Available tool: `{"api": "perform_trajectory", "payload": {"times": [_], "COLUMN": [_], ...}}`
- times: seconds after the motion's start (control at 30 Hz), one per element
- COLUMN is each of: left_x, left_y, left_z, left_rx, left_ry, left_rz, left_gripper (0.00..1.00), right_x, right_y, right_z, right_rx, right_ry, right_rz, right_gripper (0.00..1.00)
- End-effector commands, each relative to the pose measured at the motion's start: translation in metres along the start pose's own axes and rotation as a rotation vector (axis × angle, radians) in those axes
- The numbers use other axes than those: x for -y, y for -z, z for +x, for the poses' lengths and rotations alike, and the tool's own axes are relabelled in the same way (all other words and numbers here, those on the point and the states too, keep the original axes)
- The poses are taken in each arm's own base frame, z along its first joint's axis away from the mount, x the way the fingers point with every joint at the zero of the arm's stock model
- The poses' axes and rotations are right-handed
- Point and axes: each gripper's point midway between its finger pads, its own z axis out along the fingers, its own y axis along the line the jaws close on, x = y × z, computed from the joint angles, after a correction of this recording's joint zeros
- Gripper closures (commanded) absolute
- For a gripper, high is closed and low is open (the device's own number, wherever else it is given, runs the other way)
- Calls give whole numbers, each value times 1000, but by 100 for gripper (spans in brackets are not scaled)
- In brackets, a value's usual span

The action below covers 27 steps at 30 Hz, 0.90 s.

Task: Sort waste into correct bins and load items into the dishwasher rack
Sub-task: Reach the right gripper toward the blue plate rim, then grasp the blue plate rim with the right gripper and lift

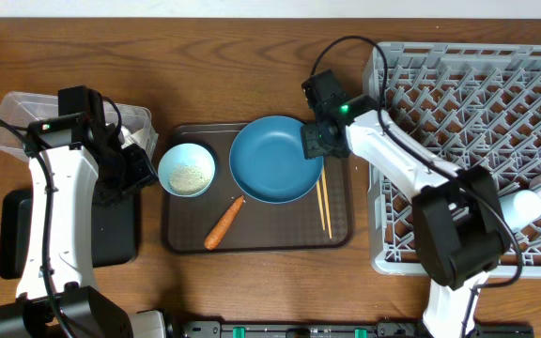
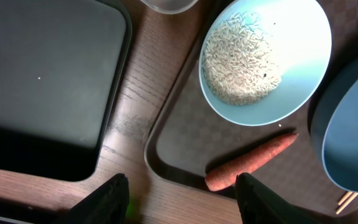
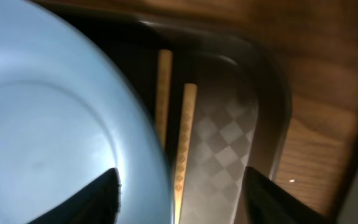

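Since left arm (image 1: 59, 202) crosses both, I see only parts of clear tub (image 1: 7, 117) and black tray (image 1: 120, 235). Left gripper (image 2: 182, 199): fingers spread, nothing between, over corner of brown serving tray (image 1: 270, 230). On that tray: light blue bowl (image 2: 297, 74) of rice (image 2: 241, 62), carrot (image 1: 224, 223), blue plate (image 1: 270, 160). Right gripper (image 3: 182, 199): fingers apart, astride plate rim and chopsticks (image 3: 184, 137); tips cut off, view blurred, no contact I can confirm. Rack (image 1: 468, 84) cropped at right; white item (image 1: 524, 205) inside, half behind right arm (image 1: 458, 230).
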Motion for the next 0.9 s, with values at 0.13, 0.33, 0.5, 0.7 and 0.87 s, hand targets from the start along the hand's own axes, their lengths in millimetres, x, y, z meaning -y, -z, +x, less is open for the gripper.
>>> {"api": "perform_trajectory", "payload": {"times": [0.13,0.33,0.5,0.7,0.87], "left_x": [-2,-2,-2,-2,-2], "left_y": [-4,-4,-4,-4,-4], "left_z": [3,3,3,3,3], "left_rx": [-18,-18,-18,-17,-17], "left_ry": [8,8,8,8,8], "left_rz": [-6,-6,-6,-5,-5], "left_gripper": [42,42,42,42,42], "right_x": [-1,-6,-10,-9,-5], "right_y": [-4,-9,-19,-19,-4], "right_z": [-1,5,12,9,-3], "right_rx": [7,-23,-55,-46,-25], "right_ry": [-33,-49,-54,-56,-70], "right_rz": [9,-13,-21,-24,-22], "right_gripper": [74,75,80,99,99]}}
